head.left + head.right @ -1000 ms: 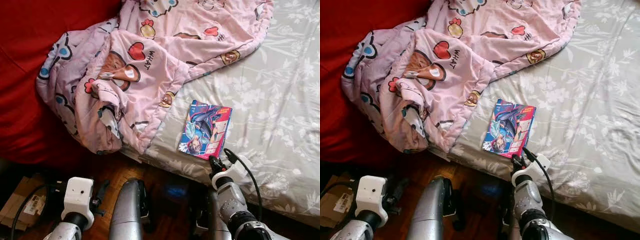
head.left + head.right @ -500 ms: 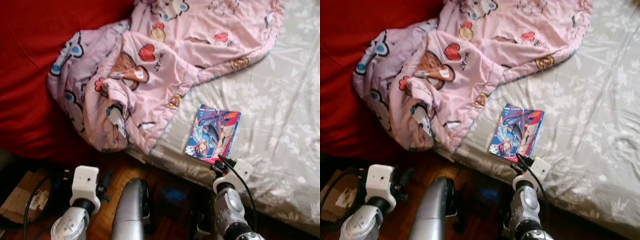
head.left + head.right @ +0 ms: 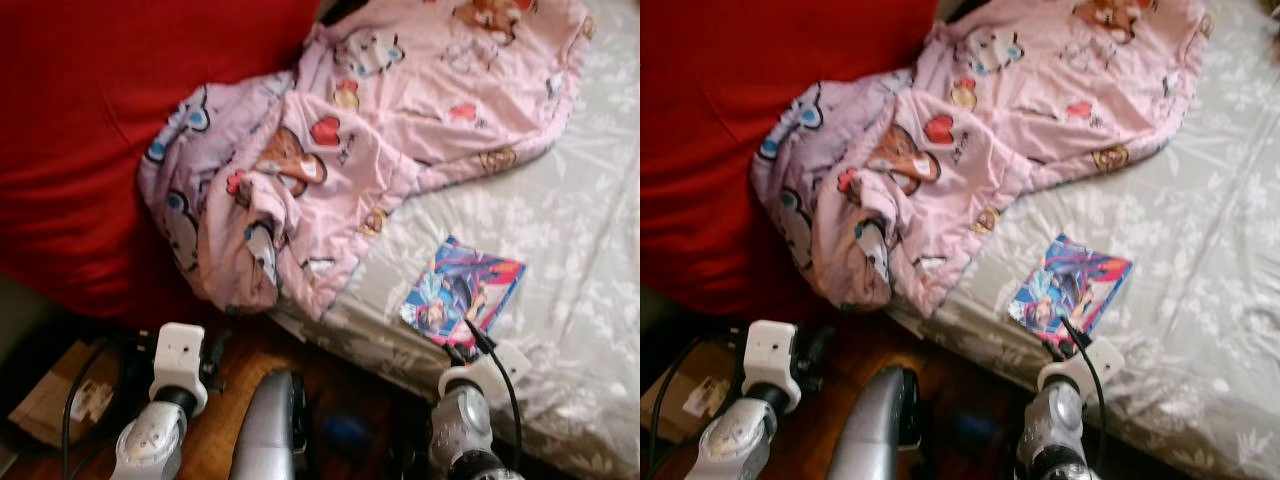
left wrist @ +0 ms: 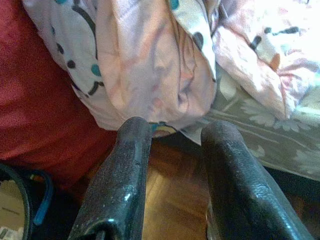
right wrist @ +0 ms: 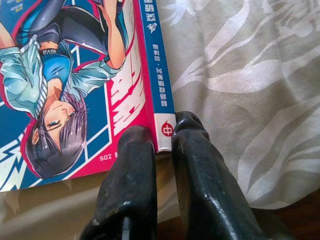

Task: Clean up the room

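Comic book (image 5: 85, 80): your right tool (image 5: 159, 146), fingers nearly closed, had reached its corner on the bed (image 3: 560, 200) and gripped it.

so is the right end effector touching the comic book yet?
Touching. In the right wrist view the right end effector has its two black fingers nearly together, pinching the lower spine corner of the comic book on the floral bedsheet.

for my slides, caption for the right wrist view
Right gripper at the corner of a comic book lying on the floral bedsheet.
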You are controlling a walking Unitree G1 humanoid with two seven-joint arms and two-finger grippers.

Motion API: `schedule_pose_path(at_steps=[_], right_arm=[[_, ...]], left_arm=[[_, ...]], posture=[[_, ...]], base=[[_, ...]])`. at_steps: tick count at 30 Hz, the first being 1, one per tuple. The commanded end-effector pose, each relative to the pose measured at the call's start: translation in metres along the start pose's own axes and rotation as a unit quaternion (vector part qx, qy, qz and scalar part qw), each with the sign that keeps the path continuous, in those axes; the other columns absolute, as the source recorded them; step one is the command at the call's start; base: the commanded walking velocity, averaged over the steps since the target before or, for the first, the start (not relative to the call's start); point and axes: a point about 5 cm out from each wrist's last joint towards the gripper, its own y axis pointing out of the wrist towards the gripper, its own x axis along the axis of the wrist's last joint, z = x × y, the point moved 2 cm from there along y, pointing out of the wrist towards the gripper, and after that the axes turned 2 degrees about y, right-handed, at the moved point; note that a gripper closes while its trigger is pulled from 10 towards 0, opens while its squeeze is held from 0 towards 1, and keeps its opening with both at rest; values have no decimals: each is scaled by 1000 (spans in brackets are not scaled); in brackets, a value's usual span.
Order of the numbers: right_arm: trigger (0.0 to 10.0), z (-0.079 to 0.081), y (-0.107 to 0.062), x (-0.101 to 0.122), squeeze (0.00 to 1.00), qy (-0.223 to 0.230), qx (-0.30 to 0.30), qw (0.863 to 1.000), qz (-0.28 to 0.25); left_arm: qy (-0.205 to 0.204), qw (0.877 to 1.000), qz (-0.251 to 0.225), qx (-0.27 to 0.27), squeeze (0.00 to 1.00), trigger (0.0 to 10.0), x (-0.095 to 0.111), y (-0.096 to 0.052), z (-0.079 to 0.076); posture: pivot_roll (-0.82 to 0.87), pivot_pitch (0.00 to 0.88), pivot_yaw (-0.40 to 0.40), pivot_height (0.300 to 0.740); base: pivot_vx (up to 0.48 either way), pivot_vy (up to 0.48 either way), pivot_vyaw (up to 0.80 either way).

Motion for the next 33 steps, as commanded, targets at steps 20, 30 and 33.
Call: schedule_pose_path(at_steps=[20,30,33], right_arm=[[0,-55,-10,-2,0,-179,-91,979,-30],[0,-25,-2,21,0,-164,-51,981,-91],[0,-25,-2,23,0,-140,-59,984,-93]], left_arm=[[6,1000,-2,2,0,10000,-10,-3,-1],[7,1000,-4,1,0,10000,-10,-2,-1],[8,1000,-5,1,0,10000,-10,-2,-1]], posture=[[87,208,9,636],[88,205,8,636],[84,205,9,636]], base=[[0,0,0],[0,0,0],[0,0,0]])
